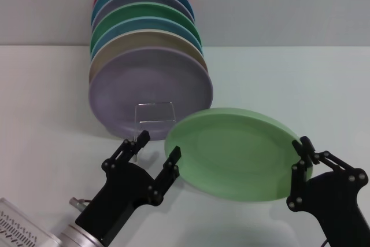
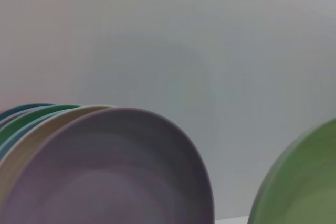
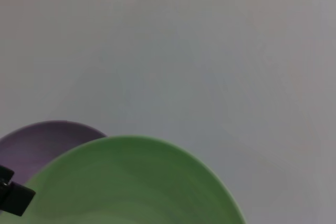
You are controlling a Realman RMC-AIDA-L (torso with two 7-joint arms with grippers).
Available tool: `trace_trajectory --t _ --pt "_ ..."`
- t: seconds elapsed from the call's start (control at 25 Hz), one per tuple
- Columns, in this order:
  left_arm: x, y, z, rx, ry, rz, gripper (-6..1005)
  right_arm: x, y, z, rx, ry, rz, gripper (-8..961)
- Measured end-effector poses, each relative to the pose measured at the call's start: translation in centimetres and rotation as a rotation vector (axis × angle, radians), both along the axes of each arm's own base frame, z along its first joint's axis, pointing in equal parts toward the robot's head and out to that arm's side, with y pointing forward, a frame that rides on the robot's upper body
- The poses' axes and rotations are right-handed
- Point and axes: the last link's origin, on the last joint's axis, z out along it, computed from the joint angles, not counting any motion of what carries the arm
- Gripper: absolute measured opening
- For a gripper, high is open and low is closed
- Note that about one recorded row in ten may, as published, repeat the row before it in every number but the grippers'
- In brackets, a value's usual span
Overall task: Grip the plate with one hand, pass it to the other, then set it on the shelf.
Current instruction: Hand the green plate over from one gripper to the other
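Right end effector clamps plate rim; left end effector wide, beside opposite edge.

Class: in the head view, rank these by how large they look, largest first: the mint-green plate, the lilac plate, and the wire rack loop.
1. Mint-green plate: largest; it is nearer the camera and tilted.
2. Lilac plate: a little smaller.
3. Wire rack loop: clearly smallest.

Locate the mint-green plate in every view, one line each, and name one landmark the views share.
Head view: the mint-green plate sits centre-right, tilted, between the left gripper and the right gripper.
Left wrist view: only its edge shows, in the lower right corner.
Right wrist view: it fills the lower middle.
Shared landmark: the lilac plate.
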Motion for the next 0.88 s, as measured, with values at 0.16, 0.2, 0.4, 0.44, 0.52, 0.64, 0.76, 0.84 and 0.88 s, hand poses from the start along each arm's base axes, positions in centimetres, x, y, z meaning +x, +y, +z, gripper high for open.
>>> trace_trajectory --t 0.16,0.2,0.4,0.44,0.52,0.64,0.76,0.84,0.88 --pt "0.16 0.01 -0.11 -0.006 0.001 -0.009 651 0.15 -0.07 0.08 0.004 -0.004 -0.002 18" --pt "0.22 0.02 -0.17 -0.009 0.002 -0.013 651 0.18 -0.08 0.08 0.004 -0.005 -0.002 18" --pt "0.44 0.28 -0.35 -0.017 0.008 -0.023 652 0.21 -0.09 0.08 0.004 -0.006 -0.003 18" --pt "0.44 0.28 -0.35 -0.017 0.008 -0.023 652 0.2 -0.09 0.08 0.003 -0.006 -0.002 18" --pt "0.53 0.46 -0.38 -0.019 0.011 -0.028 652 0.18 -0.1 0.07 0.003 -0.006 -0.001 18" --pt "0.57 0.52 -0.4 -0.02 0.012 -0.029 652 0.17 -0.09 0.07 0.003 -0.006 0.0 19" --pt "0.63 0.63 -0.4 -0.02 0.013 -0.032 652 0.14 -0.1 0.14 0.006 0.0 0.001 19" --pt "0.66 0.7 -0.4 -0.02 0.014 -0.034 651 0.11 -0.11 0.22 0.01 0.005 0.004 19" --pt "0.66 0.71 -0.4 -0.02 0.014 -0.034 648 0.1 -0.12 0.24 0.011 0.005 0.004 19"
